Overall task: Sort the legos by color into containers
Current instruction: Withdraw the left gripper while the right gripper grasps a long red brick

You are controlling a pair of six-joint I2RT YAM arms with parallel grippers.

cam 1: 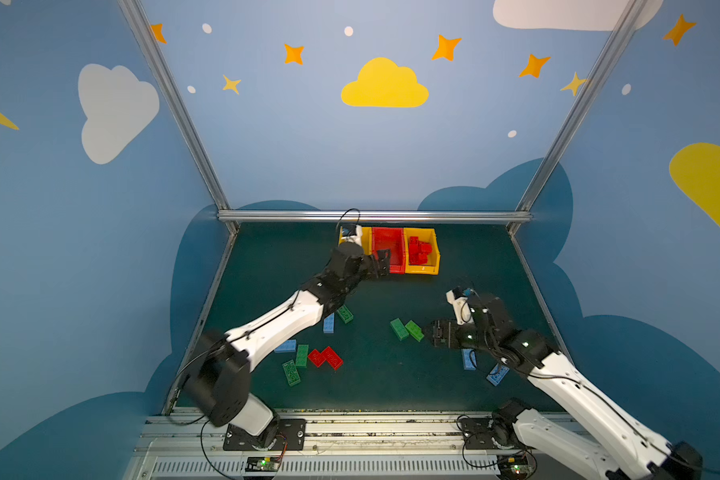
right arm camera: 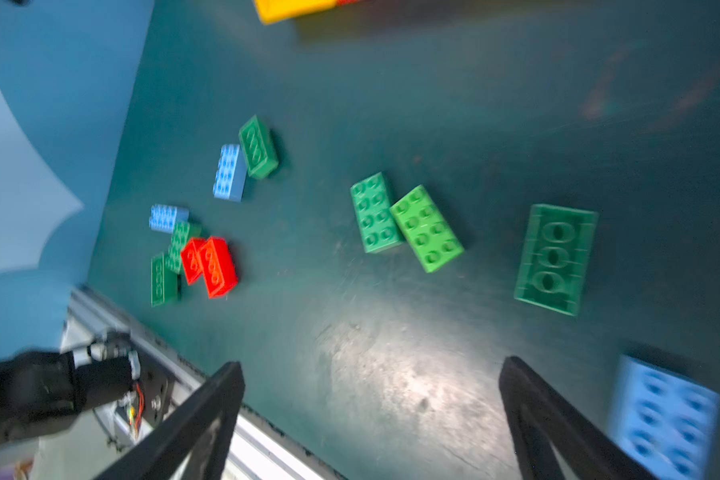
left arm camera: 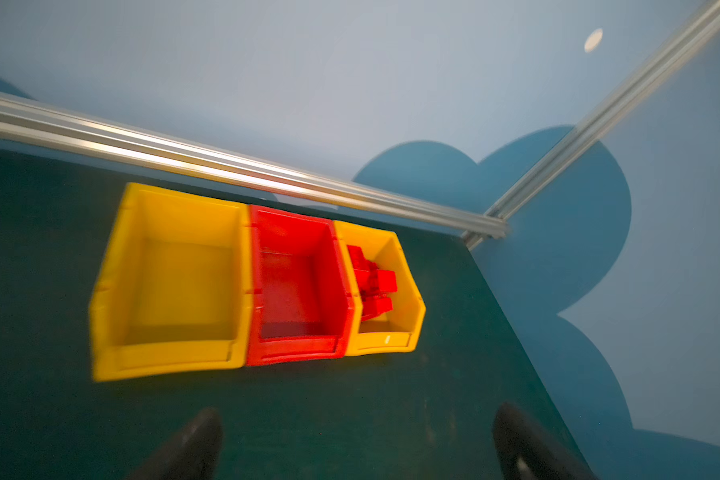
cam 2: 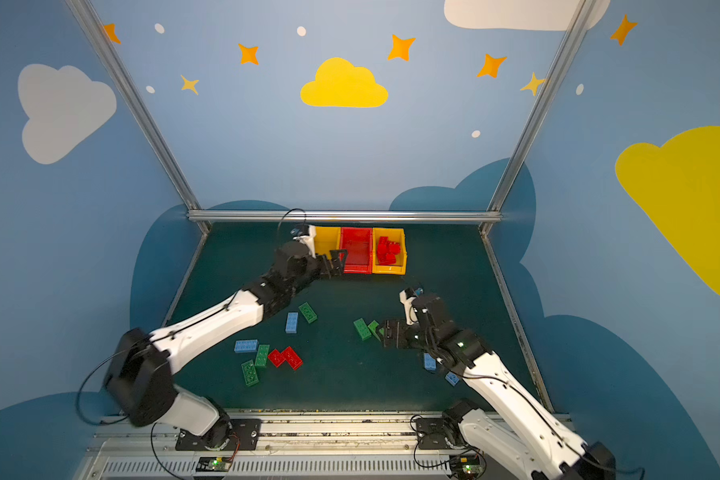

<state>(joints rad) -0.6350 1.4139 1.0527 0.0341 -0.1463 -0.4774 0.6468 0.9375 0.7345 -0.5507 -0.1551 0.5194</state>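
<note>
So, in both top views the left gripper (cam 1: 381, 262) hangs by the red bin (cam 1: 387, 249), fingers spread, nothing held; the right gripper (cam 1: 427, 332) is just beside two green bricks (cam 1: 399, 329). Left wrist view: three bins (left arm camera: 167, 361) in a row, red bricks (left arm camera: 373, 282) in the end yellow bin (left arm camera: 412, 307). Right wrist view: fingers (right arm camera: 208, 415) wide apart over the mat (right arm camera: 391, 353), loose legos (right arm camera: 229, 172) beyond.

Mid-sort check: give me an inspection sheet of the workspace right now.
Surface: dark green mat.
Job's things: left yellow bin and red bin look empty; right yellow bin holds a pile of red bricks; green bricks, blue bricks and two loose red bricks lie on the mat.
Clutter: nothing seen.
Grippers: left gripper open near the red bin; right gripper open over the mat; both empty.
Cables: black loop at the left wrist.
Surroundings: blue painted walls, aluminium frame.
</note>
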